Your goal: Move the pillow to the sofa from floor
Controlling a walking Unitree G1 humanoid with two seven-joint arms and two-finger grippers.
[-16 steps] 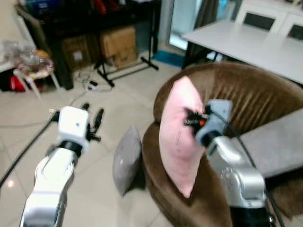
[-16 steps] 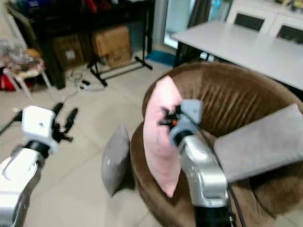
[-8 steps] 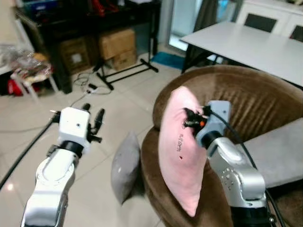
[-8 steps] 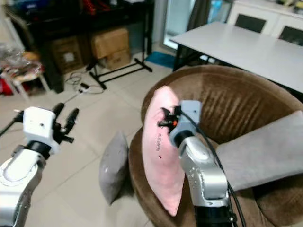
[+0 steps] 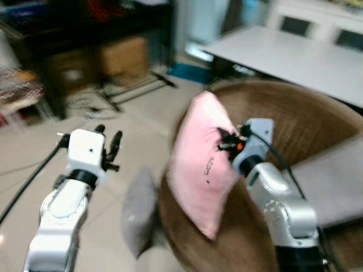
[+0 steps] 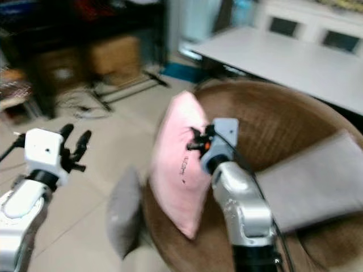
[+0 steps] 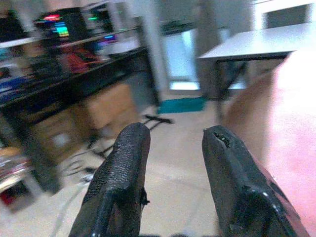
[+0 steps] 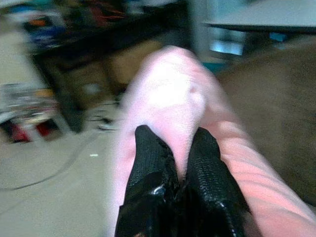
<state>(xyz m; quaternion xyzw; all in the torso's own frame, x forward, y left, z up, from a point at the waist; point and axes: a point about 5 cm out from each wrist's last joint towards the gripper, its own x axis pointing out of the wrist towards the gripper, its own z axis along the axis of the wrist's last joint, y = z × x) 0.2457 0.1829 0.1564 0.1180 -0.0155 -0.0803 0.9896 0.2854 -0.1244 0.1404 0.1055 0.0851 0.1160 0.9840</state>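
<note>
A pink pillow [image 5: 201,164] hangs upright over the front edge of the round brown sofa [image 5: 295,119], pinched by my right gripper [image 5: 227,141], which is shut on its cloth. In the right wrist view both black fingers [image 8: 153,168] squeeze a fold of the pink pillow [image 8: 173,94]. My left gripper [image 5: 108,139] is raised over the floor to the left, open and holding nothing; its fingers [image 7: 123,168] stand apart in the left wrist view. A grey pillow [image 5: 136,212] leans on the floor against the sofa's left side.
A grey cushion [image 5: 334,181] lies on the sofa seat at the right. A white table [image 5: 283,54] stands behind the sofa. Dark shelving with cardboard boxes [image 5: 122,56] and cables lines the far wall. Tiled floor [image 5: 34,164] spreads to the left.
The view has shifted and blurred as the camera moved. The pink pillow has swung left and tilted, still held by my right gripper. The left gripper has also moved.
</note>
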